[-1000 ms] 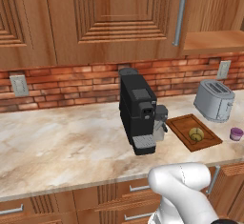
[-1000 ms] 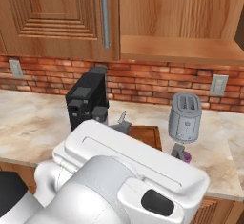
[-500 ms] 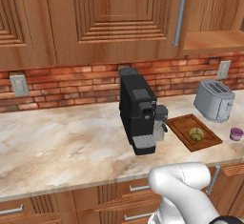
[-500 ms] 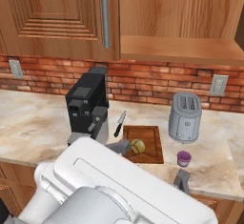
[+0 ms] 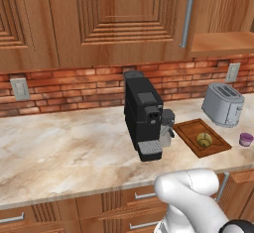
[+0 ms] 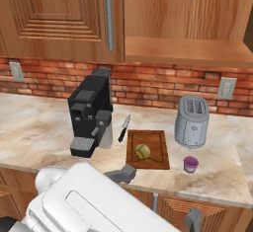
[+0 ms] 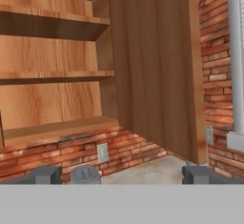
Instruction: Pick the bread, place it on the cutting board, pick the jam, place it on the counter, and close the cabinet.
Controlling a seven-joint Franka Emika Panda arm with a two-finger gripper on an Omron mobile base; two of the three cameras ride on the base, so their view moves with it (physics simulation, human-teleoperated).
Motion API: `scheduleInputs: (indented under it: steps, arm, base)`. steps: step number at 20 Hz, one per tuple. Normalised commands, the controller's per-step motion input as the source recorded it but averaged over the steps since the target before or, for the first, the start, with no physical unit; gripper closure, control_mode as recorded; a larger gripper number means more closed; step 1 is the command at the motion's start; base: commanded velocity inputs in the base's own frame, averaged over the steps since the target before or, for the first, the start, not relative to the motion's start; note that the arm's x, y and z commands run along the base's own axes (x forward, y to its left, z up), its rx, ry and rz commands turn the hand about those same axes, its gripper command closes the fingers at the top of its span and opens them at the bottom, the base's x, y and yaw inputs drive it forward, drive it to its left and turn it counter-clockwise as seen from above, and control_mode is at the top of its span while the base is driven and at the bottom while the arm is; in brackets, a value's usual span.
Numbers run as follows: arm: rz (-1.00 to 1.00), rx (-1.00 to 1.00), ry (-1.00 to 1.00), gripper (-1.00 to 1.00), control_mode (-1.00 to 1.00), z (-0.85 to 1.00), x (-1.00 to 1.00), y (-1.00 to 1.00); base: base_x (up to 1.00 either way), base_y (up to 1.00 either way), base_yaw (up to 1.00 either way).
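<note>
from the left base view i see the bread (image 5: 204, 139) lying on the cutting board (image 5: 190, 129), which sits on the counter (image 5: 64, 147) between a black coffee machine (image 5: 143, 114) and a silver toaster (image 5: 222, 103). the jam (image 5: 246, 139) stands on the counter just right of the board, in front of the toaster and apart from both.

from the right base view the bread (image 6: 142, 151) rests near the front half of the cutting board (image 6: 158, 143); a black-handled knife (image 6: 123, 128) lies on the counter (image 6: 34, 127) between the coffee machine (image 6: 90, 113) and the board's back left corner. the jam (image 6: 190, 164) sits near the board's front right corner, below the toaster (image 6: 191, 121). a wall outlet (image 6: 226, 88) is set in the brick backsplash behind the toaster.

the cabinet (image 6: 59, 19) above has its left door shut, with a vertical bar handle (image 6: 108, 17); the compartment to its right stands open, showing a bare shelf.

in the hand view i face the open cabinet interior (image 7: 52, 56) with its shelves, and the swung-out cabinet door (image 7: 157, 66) seen from its inner side, standing between the gripper (image 7: 121, 175) and the brick wall on the right. the fingertips (image 7: 46, 174) sit wide apart, released, with nothing between them.
</note>
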Motion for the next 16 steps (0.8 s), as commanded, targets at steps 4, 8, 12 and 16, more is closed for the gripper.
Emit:
scheduleInputs:
  steps: [4, 8, 12, 16]
  arm:
    - [-0.04, 0.0, 0.0, -1.0, -1.0, 0.01, -0.25, -0.03]
    - [-0.03, 0.0, 0.0, -1.0, -1.0, 0.07, -0.28, -0.03]
    - [-0.02, 0.0, 0.0, -1.0, -1.0, 0.06, -0.27, -0.05]
    - [-0.01, 0.0, 0.0, -1.0, -1.0, 0.07, -0.17, -0.06]
  base:
    - [0.0, 0.0, 0.0]
    - [0.0, 0.0, 0.0]
    - [0.0, 0.0, 0.0]
    - [0.0, 0.0, 0.0]
